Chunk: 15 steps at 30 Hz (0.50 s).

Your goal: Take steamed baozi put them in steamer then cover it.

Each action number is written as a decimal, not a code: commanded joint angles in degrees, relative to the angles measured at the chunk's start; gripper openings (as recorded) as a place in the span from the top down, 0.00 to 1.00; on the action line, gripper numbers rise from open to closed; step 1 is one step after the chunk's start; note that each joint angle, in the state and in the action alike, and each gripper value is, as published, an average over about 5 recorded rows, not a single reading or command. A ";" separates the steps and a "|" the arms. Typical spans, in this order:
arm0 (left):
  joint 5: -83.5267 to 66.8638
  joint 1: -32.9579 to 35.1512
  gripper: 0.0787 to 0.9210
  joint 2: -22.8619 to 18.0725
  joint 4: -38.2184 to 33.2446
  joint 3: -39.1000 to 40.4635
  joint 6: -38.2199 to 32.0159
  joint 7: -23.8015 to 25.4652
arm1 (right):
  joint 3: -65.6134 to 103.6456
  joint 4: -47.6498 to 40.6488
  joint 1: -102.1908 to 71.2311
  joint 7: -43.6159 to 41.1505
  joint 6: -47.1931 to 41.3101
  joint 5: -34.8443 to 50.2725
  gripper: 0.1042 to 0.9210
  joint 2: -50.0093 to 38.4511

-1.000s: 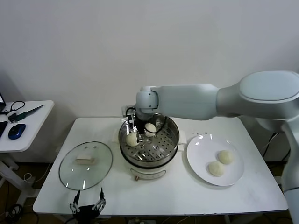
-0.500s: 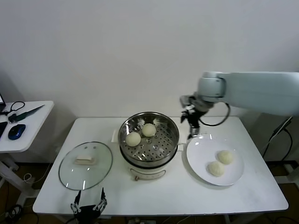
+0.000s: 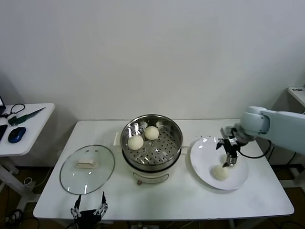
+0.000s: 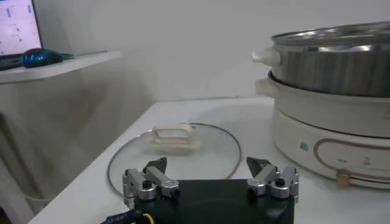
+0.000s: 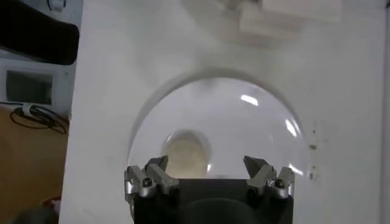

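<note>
We record the right hand [image 3: 228,153], fingers apart and empty, now over the white plate [image 3: 202,162] right of the steamer [image 3: 152,143], having left the basket. Two steamed baozi [image 3: 136,141] lie in the steamer; two show on the plate. The left hand [image 3: 89,210], fingers apart, waits at the counter [image 3: 167,200] edge by the cover [image 3: 87,169].

No readable writing anywhere. The steamer [image 4: 341,122] carries a small square code sticker on its cream base at about 7 o'clock from the steel basket, too small to make out. A rounded outline mark sits on that base beside the sticker, wordless. At 10 o'clock in the left wrist view a lit screen [image 4: 17,27] shows rows of content, illegible. Nothing is legible on the cover [image 4: 175,155] either.
</note>
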 commanded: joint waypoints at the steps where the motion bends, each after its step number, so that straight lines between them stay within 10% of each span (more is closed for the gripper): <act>1: 0.06 0.23 0.12 -0.05 -0.05 -0.13 0.08 0.00 | 10.12 -4.45 -15.51 0.84 0.12 -6.79 0.12 -2.13; 15: 0.27 0.51 0.12 -0.11 0.11 -0.26 0.04 -0.13 | 14.86 -8.73 -22.02 2.34 -1.26 -7.57 0.13 2.18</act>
